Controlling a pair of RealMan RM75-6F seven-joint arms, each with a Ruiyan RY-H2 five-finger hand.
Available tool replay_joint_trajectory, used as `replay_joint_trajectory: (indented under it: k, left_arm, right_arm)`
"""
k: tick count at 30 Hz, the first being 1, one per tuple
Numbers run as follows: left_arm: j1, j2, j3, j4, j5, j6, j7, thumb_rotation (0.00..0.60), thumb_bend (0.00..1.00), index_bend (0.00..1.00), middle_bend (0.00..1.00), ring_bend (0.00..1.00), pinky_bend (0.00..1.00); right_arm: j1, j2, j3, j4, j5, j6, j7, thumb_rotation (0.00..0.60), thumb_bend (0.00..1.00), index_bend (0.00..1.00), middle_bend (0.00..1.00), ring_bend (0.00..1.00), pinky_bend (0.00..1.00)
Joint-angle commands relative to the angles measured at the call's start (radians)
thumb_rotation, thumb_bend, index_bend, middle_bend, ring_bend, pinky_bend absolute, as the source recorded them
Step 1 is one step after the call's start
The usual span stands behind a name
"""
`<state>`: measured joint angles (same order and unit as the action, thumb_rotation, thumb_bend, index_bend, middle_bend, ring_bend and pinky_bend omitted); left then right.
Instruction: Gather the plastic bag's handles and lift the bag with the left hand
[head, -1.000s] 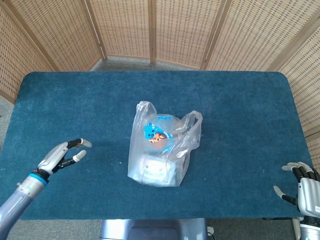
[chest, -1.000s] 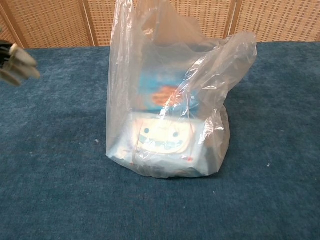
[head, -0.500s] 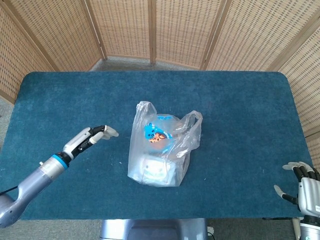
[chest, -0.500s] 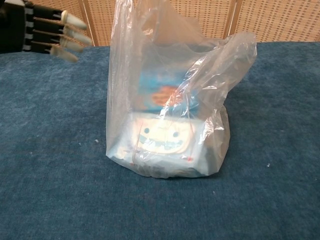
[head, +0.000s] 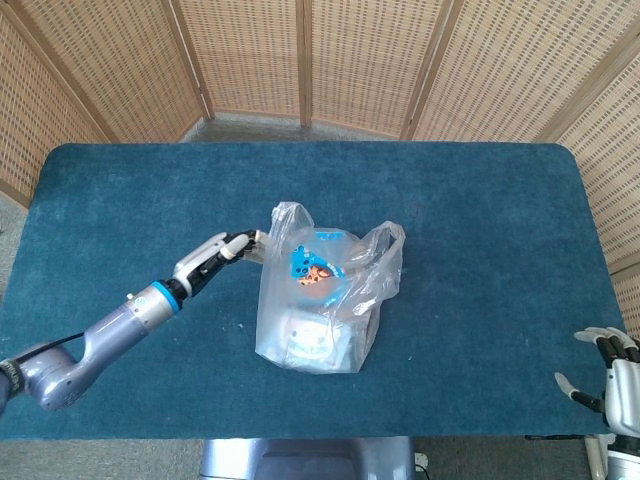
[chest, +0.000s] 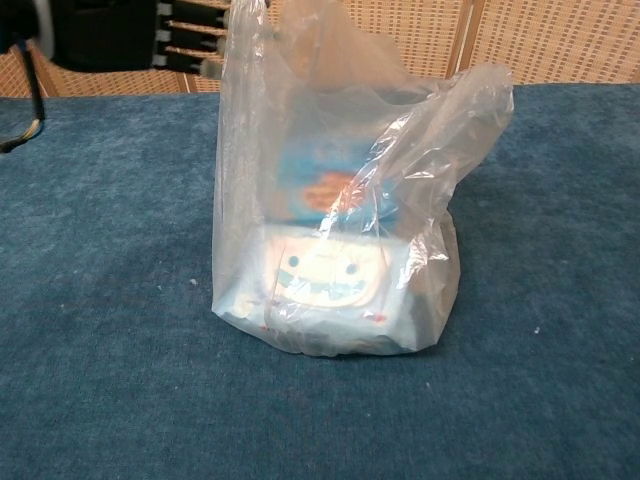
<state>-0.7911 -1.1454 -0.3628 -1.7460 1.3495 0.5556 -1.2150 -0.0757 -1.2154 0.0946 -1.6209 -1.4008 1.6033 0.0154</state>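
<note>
Barely begun: the left robot hand (head: 222, 251) reaches the plastic bag (head: 322, 300), nothing gathered yet.
The bag stands mid-desk (head: 480, 220), both handles (head: 290, 215) upright and apart; the left robot hand's outstretched fingers (chest: 185, 25) hold nothing, their tips at the near handle's edge. Gathering both handles, gripping and lifting all remain. The right robot hand (head: 612, 378) waits with spread fingers at the desk's corner.

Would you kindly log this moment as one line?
left hand: open, at plastic bag left handle | bag: on table, unlifted | right hand: open, idle
</note>
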Motion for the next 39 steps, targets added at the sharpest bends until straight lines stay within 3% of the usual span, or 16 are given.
replay_joint_trajectory:
  k: [1,9,20,29,39]
  left_arm:
    - [-0.035,-0.022,-0.021,0.012,-0.025,-0.033,-0.025,0.0,0.19,0.29,0.29,0.24,0.22]
    - [-0.067,-0.026,-0.035,-0.006,-0.027,-0.085,-0.073,0.0,0.19,0.29,0.29,0.24,0.23]
    - [-0.022,0.047,-0.023,-0.071,0.049,-0.05,-0.139,0.0,0.19,0.29,0.29,0.26,0.28]
    - [0.035,0.119,0.032,-0.14,0.15,0.022,-0.215,0.0,0.19,0.29,0.29,0.26,0.28]
    - [-0.002,0.135,0.075,-0.162,0.24,0.079,-0.316,0.0,0.19,0.29,0.29,0.26,0.29]
  right_arm:
    - [-0.008,0.004,-0.001,0.003,-0.002,0.009,0.01,0.585,0.12,0.33,0.29,0.21,0.16]
    - [-0.022,0.007,-0.004,0.011,-0.016,0.028,0.038,0.585,0.12,0.33,0.29,0.21,0.16]
    - [-0.031,0.008,-0.002,0.013,-0.024,0.038,0.047,0.584,0.12,0.33,0.29,0.21,0.16]
    - [-0.035,0.007,-0.005,0.006,-0.033,0.042,0.043,0.587,0.12,0.33,0.29,0.21,0.16]
    - [-0.041,0.013,-0.009,-0.001,-0.051,0.052,0.045,0.584,0.12,0.33,0.29,0.21,0.16]
